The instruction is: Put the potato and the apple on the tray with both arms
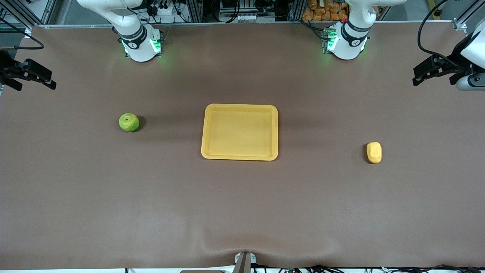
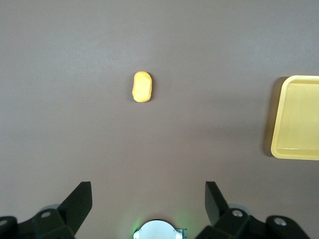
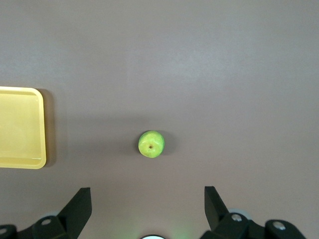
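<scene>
The yellow-orange tray [image 1: 240,107] lies mid-table with nothing on it. A green apple [image 1: 129,122] rests on the table toward the right arm's end. The yellow potato [image 1: 374,152] lies toward the left arm's end, slightly nearer the front camera. My right gripper [image 1: 38,80] hangs open over the table's edge at its own end, well apart from the apple [image 3: 151,144]. Over the other end my left gripper [image 1: 435,77] also stands open, well apart from the potato [image 2: 142,87]. Each wrist view shows open jaws, right gripper [image 3: 148,196] and left gripper [image 2: 148,191], and a part of the tray [image 3: 20,127] [image 2: 299,117].
The two arm bases [image 1: 142,43] [image 1: 346,41] stand with green lights along the table's edge farthest from the front camera. A small camera mount [image 1: 244,261] sits at the nearest edge. Brown tabletop surrounds the tray on all sides.
</scene>
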Robot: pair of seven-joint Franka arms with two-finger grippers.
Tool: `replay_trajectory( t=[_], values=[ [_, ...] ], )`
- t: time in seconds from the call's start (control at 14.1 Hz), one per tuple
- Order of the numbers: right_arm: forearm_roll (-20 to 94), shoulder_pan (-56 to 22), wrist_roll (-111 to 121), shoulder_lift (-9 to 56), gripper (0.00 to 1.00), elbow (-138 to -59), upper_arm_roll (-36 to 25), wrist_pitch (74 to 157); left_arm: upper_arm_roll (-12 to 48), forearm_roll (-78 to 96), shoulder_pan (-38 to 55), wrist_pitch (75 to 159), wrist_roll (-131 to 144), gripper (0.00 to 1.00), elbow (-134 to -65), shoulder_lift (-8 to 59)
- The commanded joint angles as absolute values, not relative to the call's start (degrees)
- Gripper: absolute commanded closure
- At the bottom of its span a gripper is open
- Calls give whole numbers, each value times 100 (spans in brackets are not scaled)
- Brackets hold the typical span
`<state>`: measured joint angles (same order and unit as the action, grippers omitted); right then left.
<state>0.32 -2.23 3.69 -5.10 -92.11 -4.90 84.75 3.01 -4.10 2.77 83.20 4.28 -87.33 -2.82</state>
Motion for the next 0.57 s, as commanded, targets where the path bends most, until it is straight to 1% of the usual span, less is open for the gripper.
replay_trajectory(
  t=[0.0,0.28,0.5],
  values=[
    [-88,-158,439,-642,0,-9282,-448,8560,264,-290,299,8165,387,0,-8692,-352],
    [-88,-132,413,-563,0,-9229,-457,8534,229,-308,299,8147,404,0,-8500,-299],
    [-79,-79,395,-475,0,-9229,-475,8508,229,-334,299,8139,448,0,-8516,-299]
  ],
)
